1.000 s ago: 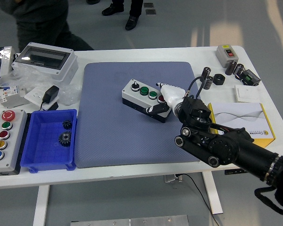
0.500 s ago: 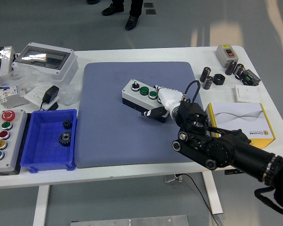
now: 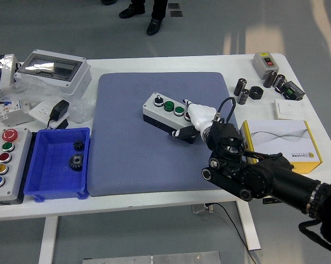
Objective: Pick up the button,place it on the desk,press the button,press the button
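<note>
**Robot's right hand resting on a button box on a blue mat**

A white table (image 3: pixel 154 198) carries a large blue-grey mat (image 3: pixel 126 148) at its middle. The button box (image 3: pixel 168 115), grey on top with a black base, lies flat on the mat, turned at a slant, a little right of the mat's centre. Its top shows a black-and-white knob and two green buttons in a row.

The robot's right hand (image 3: pixel 195 121), white with dark fingers, reaches in from the lower right and sits on the right end of the button box, covering that end. One dark finger (image 3: pixel 183 133) lies against the box's front edge. Whether the hand is gripping the box or only pressing on it cannot be told.

To the left of the mat sits a blue bin (image 3: pixel 36 165) holding two black gears (image 3: pixel 76 159). Left of the bin is a grey control box (image 3: pixel 4 162) with a column of coloured buttons. To the right of the mat lies a white and yellow carton (image 3: pixel 289 140).
</note>
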